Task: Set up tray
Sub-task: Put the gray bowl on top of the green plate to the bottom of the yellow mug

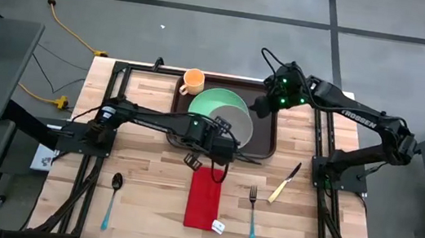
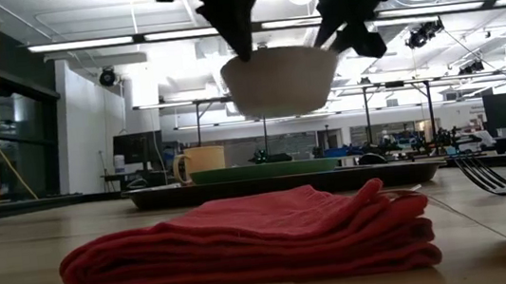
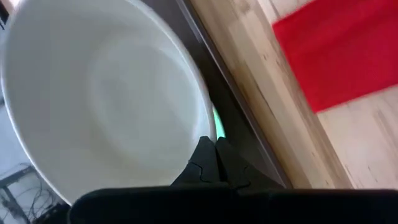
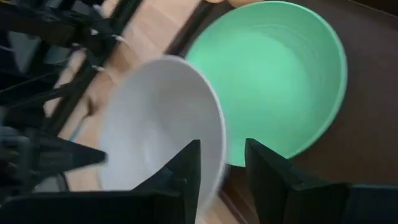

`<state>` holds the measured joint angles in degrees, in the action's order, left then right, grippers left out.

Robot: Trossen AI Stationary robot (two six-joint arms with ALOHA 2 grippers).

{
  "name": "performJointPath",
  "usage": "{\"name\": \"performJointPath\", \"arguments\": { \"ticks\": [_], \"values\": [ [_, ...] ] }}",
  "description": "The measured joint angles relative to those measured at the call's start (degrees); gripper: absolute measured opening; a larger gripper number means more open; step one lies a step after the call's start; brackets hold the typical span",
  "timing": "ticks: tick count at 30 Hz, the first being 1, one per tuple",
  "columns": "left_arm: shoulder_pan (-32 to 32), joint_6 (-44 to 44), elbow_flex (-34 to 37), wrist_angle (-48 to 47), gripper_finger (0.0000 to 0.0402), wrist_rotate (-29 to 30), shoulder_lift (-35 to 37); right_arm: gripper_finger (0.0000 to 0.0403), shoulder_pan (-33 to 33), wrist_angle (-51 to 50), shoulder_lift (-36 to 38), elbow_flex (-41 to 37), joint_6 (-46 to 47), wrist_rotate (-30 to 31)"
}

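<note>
One white bowl (image 1: 236, 130) hangs pinched in the left gripper (image 1: 223, 133) above one tray (image 1: 268, 143); right gripper (image 1: 268, 103) hovers, parted and empty.

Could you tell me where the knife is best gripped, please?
Take the knife by its pale handle, from straight above, fingers across its width: it lies flat and slanted on the table, clear of the fork.

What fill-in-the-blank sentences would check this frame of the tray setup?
The white bowl hangs from the ___ arm's hand.
The plate on the tray is ___.
The fork lies between the knife and the ___ napkin.
Missing words: left; green; red.
</note>
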<state>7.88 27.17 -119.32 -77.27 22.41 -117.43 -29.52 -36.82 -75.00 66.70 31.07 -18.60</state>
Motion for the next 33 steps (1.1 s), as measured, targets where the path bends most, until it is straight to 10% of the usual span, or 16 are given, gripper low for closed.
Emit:
{"name": "performJointPath", "arguments": {
  "ticks": [33],
  "values": [
    [-1.22, 4.07, -0.47, 3.84, 0.0005, 1.44, 0.17, 0.0103, 0.76, -2.8, -7.19, 0.0, -3.02, 2.2]
  ]
}}
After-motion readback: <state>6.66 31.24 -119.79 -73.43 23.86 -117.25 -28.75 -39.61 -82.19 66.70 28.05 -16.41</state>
